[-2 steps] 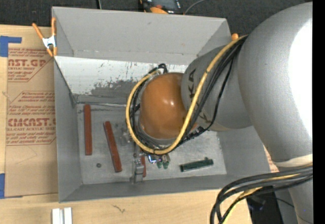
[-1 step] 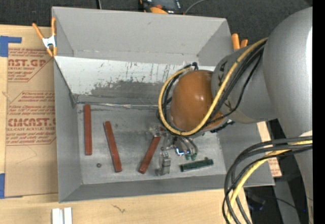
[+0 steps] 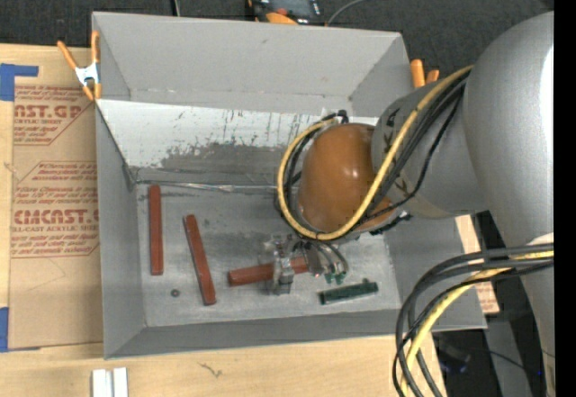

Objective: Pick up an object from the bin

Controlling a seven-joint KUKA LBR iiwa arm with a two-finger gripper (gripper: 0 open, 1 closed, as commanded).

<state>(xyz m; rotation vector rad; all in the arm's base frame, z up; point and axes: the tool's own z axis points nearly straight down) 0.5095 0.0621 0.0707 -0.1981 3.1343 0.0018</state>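
My gripper [image 3: 281, 269] is down at the bin floor, front and right of the middle, below the arm's orange dome. A short red-brown stick [image 3: 249, 276] lies flat there, pointing left to right. Its right part passes between my fingers [image 3: 284, 285], one on each side, and they are shut on it. The stick still rests on the floor. A small dark green flat piece [image 3: 349, 292] lies just right of the gripper, close to the front wall.
Two longer red-brown sticks lie on the left half of the floor: one upright stick [image 3: 156, 230] near the left wall and one slanted stick [image 3: 199, 258] beside it. A tiny dark speck [image 3: 175, 293] sits between them.
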